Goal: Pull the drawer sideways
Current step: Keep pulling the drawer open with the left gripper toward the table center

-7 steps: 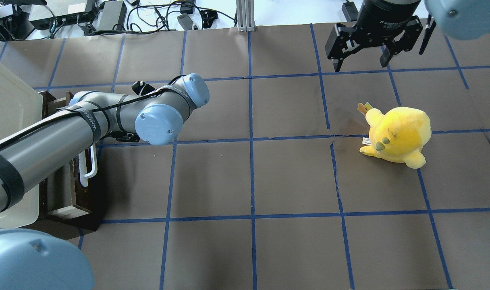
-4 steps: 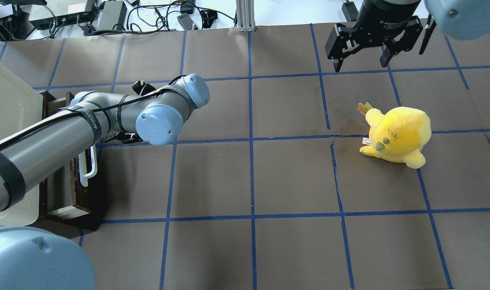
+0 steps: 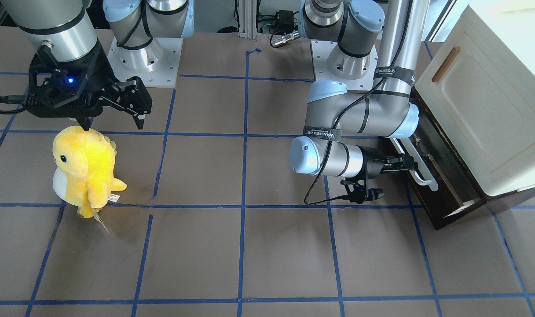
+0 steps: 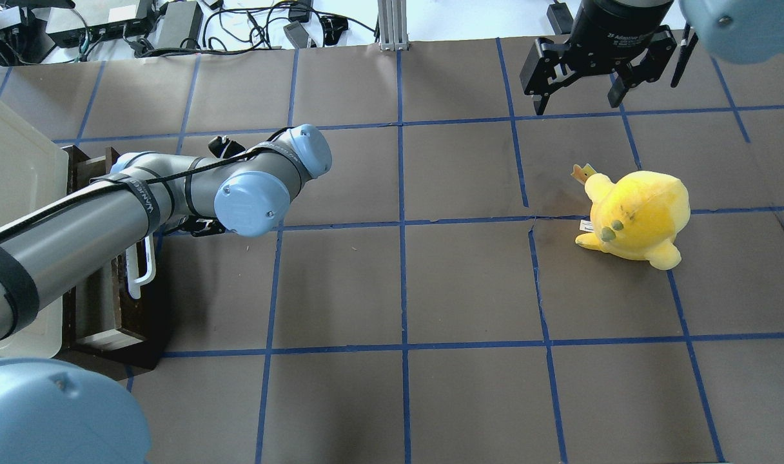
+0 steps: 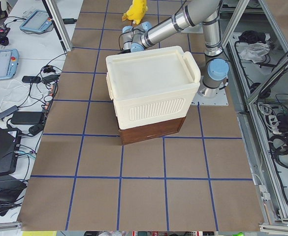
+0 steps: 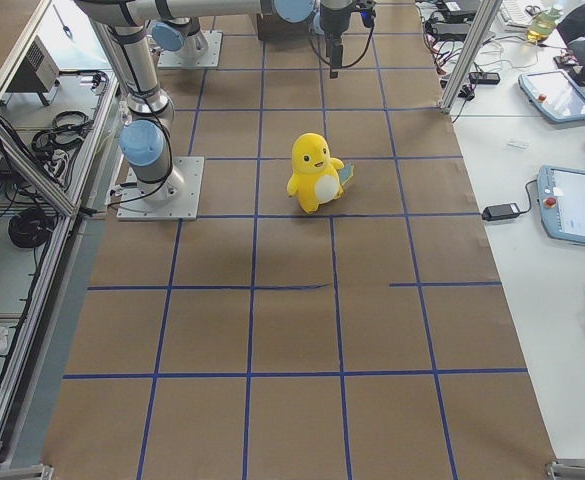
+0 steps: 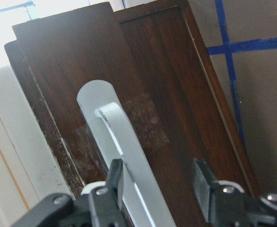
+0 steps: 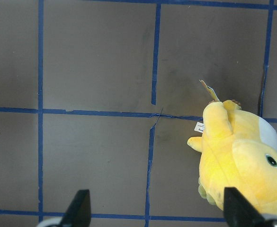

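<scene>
Hooking that long white bar handle point(image 7: 127, 156) is the job: I'd clamp it firmly, then draw straight out, no twisting. Dark brown wooden drawer point(image 3: 430, 202) sits slightly out at the frame's left edge on the desk point(image 4: 431, 290). Left hand point(image 7: 157, 189) reaches in level, fingers apart, bar between them; right hand point(image 4: 577, 103) hangs spread, upper right.

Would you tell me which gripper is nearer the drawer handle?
Left. The left gripper straddles the handle; the right gripper hangs far off, by the plush.
</scene>
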{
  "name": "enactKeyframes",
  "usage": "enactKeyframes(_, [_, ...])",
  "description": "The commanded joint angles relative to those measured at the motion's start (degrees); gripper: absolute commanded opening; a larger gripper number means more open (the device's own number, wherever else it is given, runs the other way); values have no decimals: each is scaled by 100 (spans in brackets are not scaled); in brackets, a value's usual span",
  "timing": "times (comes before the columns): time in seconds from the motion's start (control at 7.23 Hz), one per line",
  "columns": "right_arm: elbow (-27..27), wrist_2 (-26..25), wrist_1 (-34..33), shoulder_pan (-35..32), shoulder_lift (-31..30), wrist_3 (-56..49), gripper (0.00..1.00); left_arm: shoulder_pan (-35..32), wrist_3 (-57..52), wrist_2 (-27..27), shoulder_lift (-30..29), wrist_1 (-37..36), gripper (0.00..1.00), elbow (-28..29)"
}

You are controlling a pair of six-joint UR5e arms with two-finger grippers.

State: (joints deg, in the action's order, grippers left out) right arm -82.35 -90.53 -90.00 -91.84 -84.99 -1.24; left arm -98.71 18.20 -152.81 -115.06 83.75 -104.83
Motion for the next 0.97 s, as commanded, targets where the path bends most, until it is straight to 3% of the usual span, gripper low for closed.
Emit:
enactKeyframes(0.0, [0, 0, 0, 0, 0, 0, 100, 9, -54, -12, 36, 1, 58, -2])
enactKeyframes(0.55, [0, 0, 0, 0, 0, 0, 100, 71, -36, -21, 37, 10, 56, -46])
enactKeyframes(0.83, [0, 0, 0, 0, 0, 0, 100, 97, -54, -21, 80, 10, 45, -20])
